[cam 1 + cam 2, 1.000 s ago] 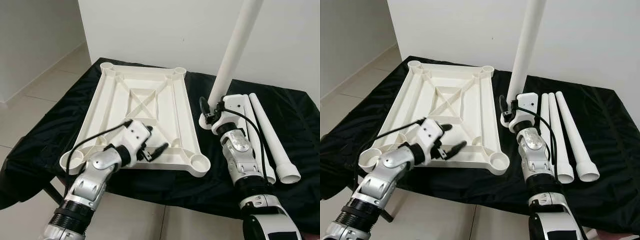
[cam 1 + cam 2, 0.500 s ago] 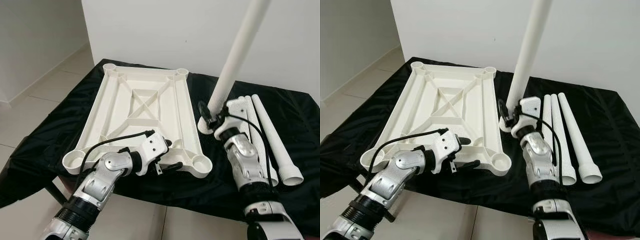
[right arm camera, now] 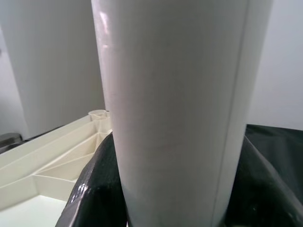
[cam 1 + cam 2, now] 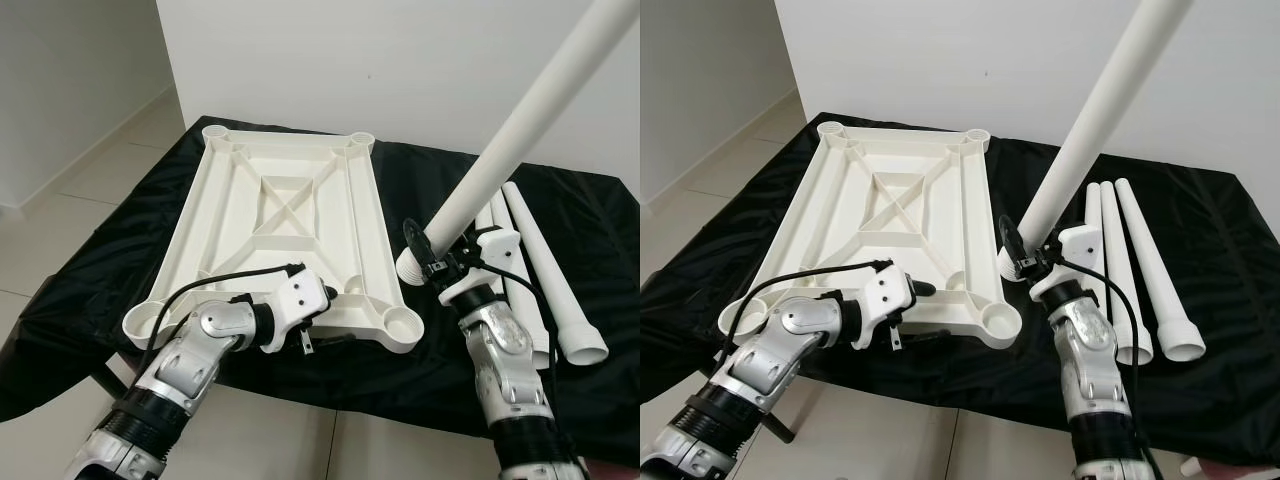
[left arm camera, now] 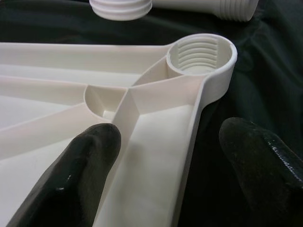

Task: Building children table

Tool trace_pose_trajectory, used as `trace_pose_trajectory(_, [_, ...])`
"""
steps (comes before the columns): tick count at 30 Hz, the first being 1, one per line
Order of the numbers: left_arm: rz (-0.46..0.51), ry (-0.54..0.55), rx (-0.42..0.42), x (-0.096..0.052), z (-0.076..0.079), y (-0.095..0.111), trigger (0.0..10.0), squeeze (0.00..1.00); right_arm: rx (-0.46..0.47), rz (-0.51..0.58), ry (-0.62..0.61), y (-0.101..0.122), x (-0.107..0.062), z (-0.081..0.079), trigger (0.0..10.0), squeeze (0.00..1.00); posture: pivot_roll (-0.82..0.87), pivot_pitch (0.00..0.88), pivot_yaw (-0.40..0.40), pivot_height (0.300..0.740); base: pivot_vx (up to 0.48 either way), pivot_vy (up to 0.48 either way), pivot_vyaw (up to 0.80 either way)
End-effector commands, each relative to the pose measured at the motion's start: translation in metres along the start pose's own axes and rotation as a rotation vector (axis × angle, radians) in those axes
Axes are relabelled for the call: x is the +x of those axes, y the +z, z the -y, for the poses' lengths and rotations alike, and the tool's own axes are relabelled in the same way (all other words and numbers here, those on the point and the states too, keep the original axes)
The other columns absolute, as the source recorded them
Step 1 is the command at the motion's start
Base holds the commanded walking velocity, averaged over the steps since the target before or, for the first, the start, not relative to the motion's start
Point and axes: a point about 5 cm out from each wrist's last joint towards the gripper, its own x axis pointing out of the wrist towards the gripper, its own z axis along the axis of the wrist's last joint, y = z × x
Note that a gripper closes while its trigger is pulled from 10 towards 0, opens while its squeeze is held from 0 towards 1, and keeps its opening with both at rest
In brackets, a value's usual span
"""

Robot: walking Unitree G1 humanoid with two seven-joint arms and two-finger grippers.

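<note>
The white table top (image 4: pixel 290 200) lies upside down on the black cloth, with a threaded socket (image 4: pixel 400 322) at its near right corner. My left gripper (image 4: pixel 322 320) is open at the near rim, one finger over the inside of the top and one outside the rim (image 5: pixel 189 142), just short of that socket (image 5: pixel 202 53). My right gripper (image 4: pixel 1035 262) is shut on a long white leg (image 4: pixel 510 150) near its threaded end. The leg leans up and to the right, its end hanging beside the near right corner. Black fingers (image 3: pixel 90 198) flank the leg (image 3: pixel 175 109) in the right wrist view.
Three more white legs (image 4: pixel 1150 270) lie side by side on the cloth to the right of my right arm. The black cloth (image 4: pixel 120 240) drapes over the table's edges, with tiled floor on the left and a white wall behind.
My right gripper has tipped the leg from near upright to a lean toward the right. The left gripper slid to the near rim and now straddles it.
</note>
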Motion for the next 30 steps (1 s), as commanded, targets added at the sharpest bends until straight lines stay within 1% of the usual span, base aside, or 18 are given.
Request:
trace_pose_trajectory(1, [-0.024,-0.002,0.009,0.002,0.000,-0.002,10.0,0.00,-0.003,0.005,0.010,0.004,0.000,-0.002,10.0,0.00,-0.06,0.015,-0.006,0.740,0.000,0.000,0.00])
trace_pose_trajectory(4, [-0.076,0.001,0.057,0.008,0.001,-0.008,10.0,0.00,0.000,-0.008,0.049,0.004,-0.001,-0.010,10.0,0.00,-0.05,0.015,-0.017,0.740,0.000,0.000,0.00])
trace_pose_trajectory(9, [-0.104,0.008,0.065,0.014,0.000,-0.011,10.0,0.00,-0.007,-0.006,0.055,0.006,0.001,-0.012,10.0,0.00,-0.06,0.015,-0.019,0.740,0.000,0.000,0.00])
trace_pose_trajectory(11, [-0.152,0.037,0.078,0.020,-0.004,-0.015,10.0,0.00,-0.009,-0.003,0.058,0.009,0.001,-0.013,10.0,0.00,-0.06,0.015,-0.019,0.740,0.000,0.000,0.00])
trace_pose_trajectory(12, [-0.152,0.037,0.078,0.020,-0.004,-0.015,10.0,0.00,-0.009,-0.003,0.058,0.009,0.001,-0.013,10.0,0.00,-0.06,0.015,-0.019,0.740,0.000,0.000,0.00])
trace_pose_trajectory(14, [-0.176,0.066,0.067,0.025,-0.010,-0.017,10.0,0.00,-0.012,-0.009,0.077,0.010,0.000,-0.015,10.0,0.00,-0.07,0.015,-0.014,0.740,0.000,0.000,0.00])
trace_pose_trajectory(16, [-0.179,0.073,0.058,0.026,-0.012,-0.017,10.0,0.00,-0.016,-0.012,0.080,0.010,-0.001,-0.015,10.0,0.00,-0.07,0.015,-0.014,0.740,0.000,0.000,0.00])
trace_pose_trajectory(19, [-0.193,0.088,0.044,0.029,-0.016,-0.017,10.0,0.00,-0.020,-0.031,0.070,0.008,-0.005,-0.013,10.0,0.00,-0.09,0.015,-0.007,0.740,0.000,0.000,0.00])
trace_pose_trajectory(22, [-0.201,0.088,0.033,0.030,-0.017,-0.018,10.0,0.00,-0.027,-0.039,0.066,0.007,-0.007,-0.012,10.0,0.00,-0.09,0.015,-0.005,0.740,0.000,0.000,0.00])
trace_pose_trajectory(24, [-0.232,0.082,0.012,0.034,-0.017,-0.022,10.0,0.00,-0.035,-0.044,0.059,0.008,-0.008,-0.011,10.0,0.00,-0.09,0.013,0.001,0.740,0.000,0.000,0.00])
trace_pose_trajectory(26, [-0.232,0.082,0.012,0.034,-0.017,-0.022,10.0,0.00,-0.035,-0.044,0.059,0.008,-0.008,-0.011,10.0,0.00,-0.09,0.013,0.001,0.740,0.000,0.000,0.00])
trace_pose_trajectory(28, [-0.262,0.061,0.015,0.035,-0.015,-0.026,10.0,0.00,-0.041,-0.048,0.055,0.008,-0.008,-0.009,10.0,0.00,-0.10,0.009,0.003,0.740,0.000,0.000,0.00])
trace_pose_trajectory(30, [-0.271,0.048,0.022,0.035,-0.015,-0.027,10.0,0.00,-0.045,-0.050,0.054,0.008,-0.008,-0.009,10.0,0.00,-0.10,0.009,0.003,0.740,0.000,0.000,0.00])
